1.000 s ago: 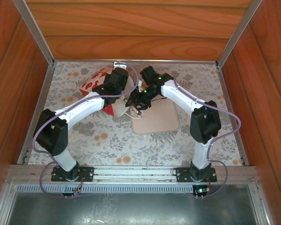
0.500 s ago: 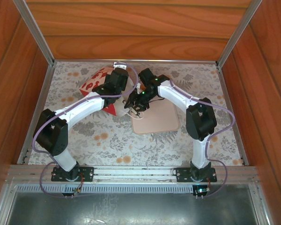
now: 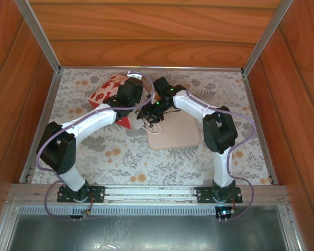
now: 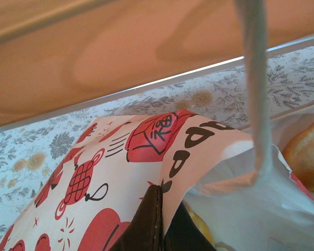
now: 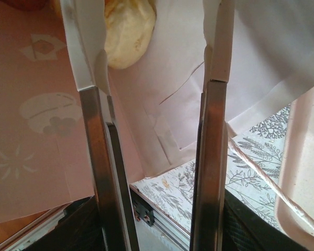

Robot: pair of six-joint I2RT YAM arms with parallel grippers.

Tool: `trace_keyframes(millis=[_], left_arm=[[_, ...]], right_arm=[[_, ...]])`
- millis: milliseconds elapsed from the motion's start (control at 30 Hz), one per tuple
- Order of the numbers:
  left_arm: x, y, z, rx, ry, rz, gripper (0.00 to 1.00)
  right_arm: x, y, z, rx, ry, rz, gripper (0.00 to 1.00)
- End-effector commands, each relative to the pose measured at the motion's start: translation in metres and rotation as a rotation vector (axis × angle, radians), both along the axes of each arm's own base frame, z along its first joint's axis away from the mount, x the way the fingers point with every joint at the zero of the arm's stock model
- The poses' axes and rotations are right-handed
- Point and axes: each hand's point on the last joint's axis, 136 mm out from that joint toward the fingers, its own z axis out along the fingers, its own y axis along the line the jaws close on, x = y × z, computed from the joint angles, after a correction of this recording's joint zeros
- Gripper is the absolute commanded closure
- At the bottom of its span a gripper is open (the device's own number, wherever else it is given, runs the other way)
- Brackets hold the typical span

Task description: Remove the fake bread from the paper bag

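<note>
From above, the paper bag [image 3: 105, 91] lies tipped on the table [image 3: 120, 151], beside the tray [image 3: 178, 133]. In my left wrist view, my left gripper [image 4: 158, 209] is pinched on the bag's rim, with bread [image 4: 310, 157] showing inside. In my right wrist view, my right gripper [image 5: 153, 52] stands apart in the bag's mouth, with a bun [image 5: 130, 29] beside one finger [image 5: 86, 47], ungripped.

Bag mouth is tight. My right gripper [image 5: 154, 57] sits inside the paper bag [image 3: 105, 90], fingers apart, paper close on both sides, and a piece of fake bread [image 5: 128, 29] lies just past one finger. My left gripper [image 4: 158, 225] pinches the bag's rim, and its arm crosses over the bag. The tray [image 3: 180, 133] lies just right of the mouth. I see open table [image 3: 120, 157] nearer the bases.
</note>
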Motion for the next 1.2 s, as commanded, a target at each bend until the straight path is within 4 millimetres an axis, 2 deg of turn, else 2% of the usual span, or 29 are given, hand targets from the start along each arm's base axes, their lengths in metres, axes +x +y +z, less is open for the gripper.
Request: trace_keyframes(millis=[0,167,300,500,700,867,1000,1133,1167], left_arm=[[-0.004,0.000,0.016,-0.044,-0.032,-0.002,1.00],[-0.005,-0.001,0.015,-0.049,-0.030,-0.007,1.00],[-0.006,-0.001,0.016,-0.050,-0.030,-0.011,1.00],[-0.006,-0.004,0.015,-0.058,-0.027,-0.020,1.00],[-0.006,-0.004,0.015,-0.062,-0.026,-0.024,1.00],[-0.006,-0.004,0.015,-0.066,-0.026,-0.024,1.00],[-0.005,-0.005,0.014,-0.065,-0.024,-0.022,1.00],[-0.005,-0.004,0.014,-0.063,-0.025,-0.019,1.00],[-0.005,-0.003,0.014,-0.062,-0.026,-0.017,1.00]], right_arm=[[0.010,0.008,0.016,0.065,-0.015,-0.007,0.49],[0.014,0.016,0.023,0.127,-0.035,0.000,0.49],[0.015,0.018,0.020,0.136,-0.038,0.002,0.52],[0.018,0.018,0.008,0.118,-0.023,-0.010,0.48],[0.018,0.014,-0.008,0.053,0.002,-0.006,0.51],[0.017,0.010,-0.012,0.008,0.007,0.006,0.50],[0.018,0.010,-0.010,0.003,-0.002,0.017,0.64],[0.021,0.010,-0.002,0.012,-0.031,0.023,0.83],[0.021,0.010,0.001,0.013,-0.038,0.023,0.84]])
